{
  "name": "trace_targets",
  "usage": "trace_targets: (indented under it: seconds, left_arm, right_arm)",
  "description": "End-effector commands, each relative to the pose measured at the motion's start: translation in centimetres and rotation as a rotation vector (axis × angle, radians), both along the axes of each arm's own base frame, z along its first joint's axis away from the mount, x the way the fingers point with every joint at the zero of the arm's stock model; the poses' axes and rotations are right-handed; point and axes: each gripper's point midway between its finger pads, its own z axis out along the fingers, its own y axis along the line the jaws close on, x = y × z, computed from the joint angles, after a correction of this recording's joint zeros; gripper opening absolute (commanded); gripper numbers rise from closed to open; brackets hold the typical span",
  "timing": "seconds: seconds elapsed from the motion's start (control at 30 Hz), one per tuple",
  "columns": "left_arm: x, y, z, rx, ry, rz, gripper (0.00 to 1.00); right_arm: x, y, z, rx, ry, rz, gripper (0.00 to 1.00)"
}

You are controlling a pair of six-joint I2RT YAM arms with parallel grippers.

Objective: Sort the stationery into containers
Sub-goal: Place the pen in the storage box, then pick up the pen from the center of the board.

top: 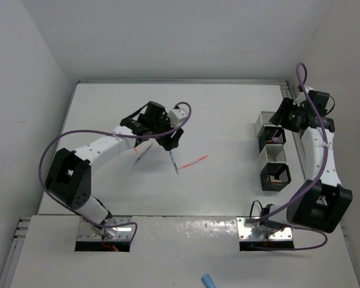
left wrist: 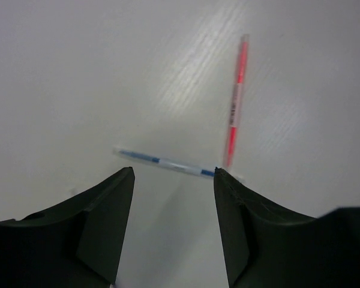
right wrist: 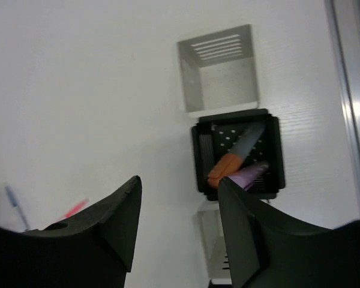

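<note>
A blue pen (top: 174, 161) and a pink pen (top: 195, 161) lie on the white table, their ends nearly meeting. In the left wrist view the blue pen (left wrist: 165, 162) lies just beyond my fingertips and the pink pen (left wrist: 236, 102) runs away from it. My left gripper (top: 171, 139) (left wrist: 174, 174) is open and empty above the blue pen. Four mesh containers stand in a row at the right: silver (top: 267, 122), black (top: 272, 139), silver (top: 275, 156), black (top: 276, 177). My right gripper (top: 282, 120) (right wrist: 180, 183) is open and empty above them. The black container (right wrist: 237, 129) holds an orange-grey marker (right wrist: 231, 159) and a purple marker (right wrist: 250, 175).
The nearest black container holds pinkish blocks (top: 280, 176). A small blue item (top: 208, 280) lies on the near ledge in front of the arm bases. A metal rail (top: 300, 150) runs along the table's right edge beside the containers. A pale item (top: 139, 156) lies under the left arm.
</note>
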Motion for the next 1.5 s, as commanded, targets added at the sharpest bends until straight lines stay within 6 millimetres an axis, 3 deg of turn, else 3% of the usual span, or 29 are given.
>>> trace_targets:
  seconds: [0.0, 0.13, 0.4, 0.73, 1.03, 1.13, 1.17, 1.23, 1.3, 1.33, 1.4, 1.47]
  left_arm:
    - [-1.5, -3.0, -1.9, 0.008, 0.020, -0.100, 0.61]
    - [-2.4, -5.8, -4.6, 0.090, 0.048, -0.138, 0.55]
    - [-2.6, -9.0, -7.7, 0.167, 0.068, -0.143, 0.52]
    - [-4.4, -10.2, -11.0, 0.261, 0.065, -0.187, 0.47]
    - [-4.6, -10.1, -12.7, 0.292, 0.093, -0.181, 0.24]
    - [-4.0, -10.6, -11.2, 0.254, 0.058, -0.174, 0.10]
    - [-3.6, -10.8, -9.7, 0.223, 0.034, -0.165, 0.05]
    - [-2.8, -11.4, -7.1, 0.126, 0.012, -0.170, 0.00]
    - [-2.6, -12.4, -2.5, -0.025, -0.010, -0.185, 0.00]
    - [-1.7, -12.6, -0.2, -0.099, -0.044, -0.171, 0.00]
    - [-1.7, -13.4, 4.8, -0.257, -0.079, -0.184, 0.00]
    - [-2.7, -13.9, 7.6, -0.372, -0.025, -0.171, 0.00]
  right_arm:
    - [-0.1, 3.2, 4.5, 0.073, -0.122, 0.055, 0.52]
    - [-1.3, 4.9, 5.5, 0.083, -0.134, 0.089, 0.51]
    - [-2.4, 5.4, 6.3, 0.078, -0.159, 0.082, 0.50]
    - [-2.3, 5.1, 6.2, 0.075, -0.176, 0.056, 0.49]
    - [-2.0, 6.7, 6.1, 0.127, -0.174, 0.085, 0.47]
    - [-1.9, 7.9, 5.7, 0.160, -0.165, 0.118, 0.47]
    - [-1.8, 8.4, 5.7, 0.177, -0.165, 0.128, 0.48]
    - [-1.9, 10.3, 5.6, 0.231, -0.153, 0.198, 0.61]
    - [-2.0, 12.0, 5.6, 0.274, -0.141, 0.244, 0.69]
    - [-1.9, 12.8, 5.7, 0.300, -0.146, 0.265, 0.70]
    - [-1.8, 14.2, 5.8, 0.331, -0.147, 0.299, 0.72]
    - [-1.7, 15.6, 5.9, 0.373, -0.139, 0.332, 0.73]
